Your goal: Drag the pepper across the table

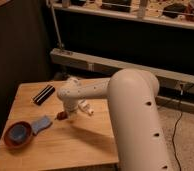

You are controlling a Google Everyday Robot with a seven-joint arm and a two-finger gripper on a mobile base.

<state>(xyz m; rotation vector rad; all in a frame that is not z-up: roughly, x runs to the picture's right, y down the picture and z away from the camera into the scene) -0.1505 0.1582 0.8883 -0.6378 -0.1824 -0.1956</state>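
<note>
The pepper (62, 116) is a small dark red thing lying on the light wooden table (70, 145), left of centre. My gripper (69, 113) reaches down from the white arm right beside the pepper's right end, at or touching it; the arm hides most of it. A white bottle-like object (85, 107) lies just right of the gripper. A blue cloth piece (41, 123) lies left of the pepper.
A brown bowl with a blue inside (18, 134) sits near the table's left front edge. A black rectangular object (44, 94) lies at the back left. My large white arm (135, 120) covers the table's right side. Shelving stands behind.
</note>
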